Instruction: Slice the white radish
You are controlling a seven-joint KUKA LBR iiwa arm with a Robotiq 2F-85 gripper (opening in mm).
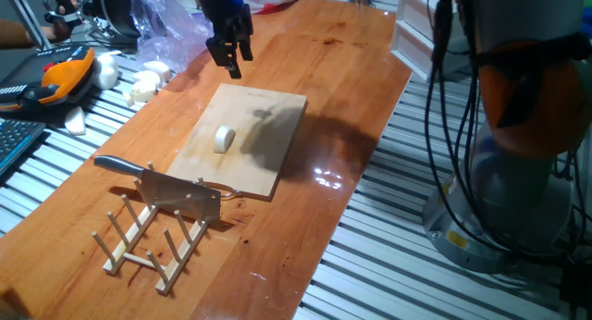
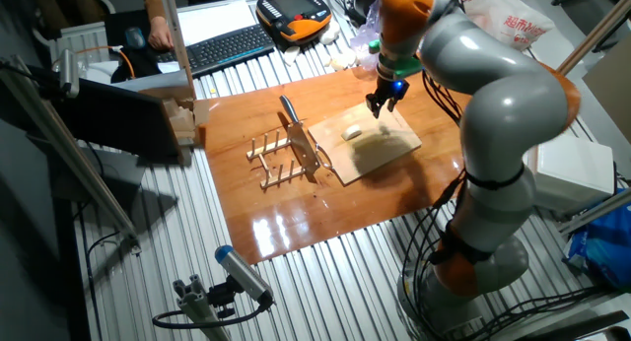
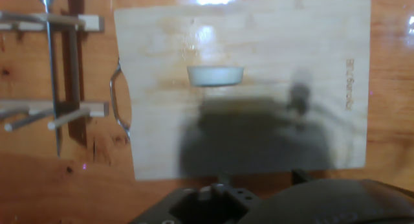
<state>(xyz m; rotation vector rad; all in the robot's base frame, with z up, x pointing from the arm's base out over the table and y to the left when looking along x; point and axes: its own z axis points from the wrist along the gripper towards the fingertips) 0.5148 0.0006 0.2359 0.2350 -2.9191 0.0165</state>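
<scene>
The white radish (image 1: 223, 139) is seen as one stubby creamy chunk lying near the middle of the wooden board (image 1: 268, 163), apart from every other thing; in the hand view it (image 3: 215, 75) lies crosswise on the board (image 3: 162, 140), above a broad dark shadow. The gripper (image 1: 228, 54) is held in the air above the board's far edge, well apart from the chunk, with nothing between its fingers; the fingers are partly open. A knife (image 1: 162, 185) is set upright in a wooden peg rack (image 1: 148, 241) just beside the board's near end, its dark handle pointing away from the board; the board and rack are carried by the wooden counter (image 1: 351, 70); a cluster of larger white lumps (image 1: 143, 82) is seen on the metal slats off the counter's edge, beside a clear plastic bag (image 1: 171, 29).
</scene>
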